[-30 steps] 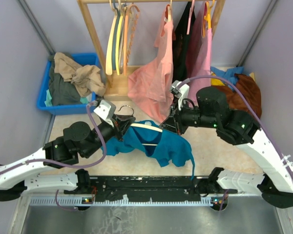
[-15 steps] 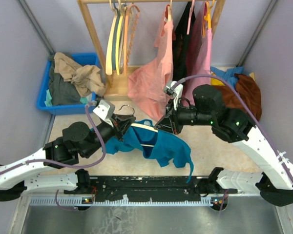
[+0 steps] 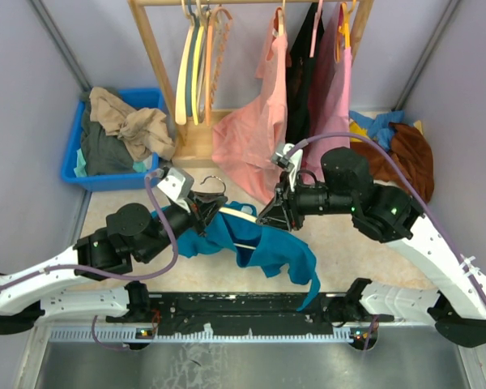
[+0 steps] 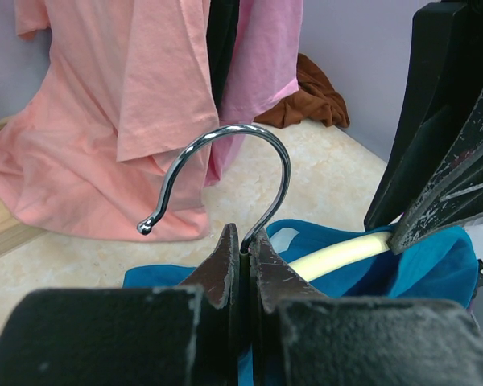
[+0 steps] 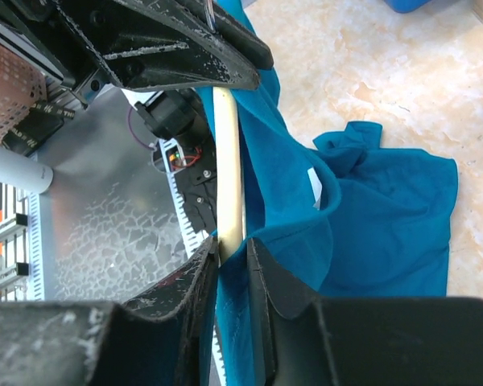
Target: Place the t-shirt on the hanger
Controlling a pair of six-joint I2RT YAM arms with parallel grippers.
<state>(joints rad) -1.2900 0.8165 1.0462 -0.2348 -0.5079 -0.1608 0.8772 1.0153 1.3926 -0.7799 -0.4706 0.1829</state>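
Note:
The teal-blue t-shirt hangs between both arms above the table, draped on the pale cream hanger. My left gripper is shut on the stem of the hanger's metal hook. My right gripper is slightly open around the t-shirt's cloth at the hanger's right arm, with the cream bar between the jaws. In the right wrist view the t-shirt spreads to the right, its neck opening around the bar. In the left wrist view the hanger bar runs over blue cloth.
A wooden rack at the back holds cream and orange hangers, pink shirts and a dark garment. A blue bin of clothes stands back left. Brown, yellow and blue clothes lie back right.
My right gripper has moved left towards the left gripper with the cloth, sliding along the hanger arm. The shirt's hanging part has shifted left with it. The left arm has stayed put.

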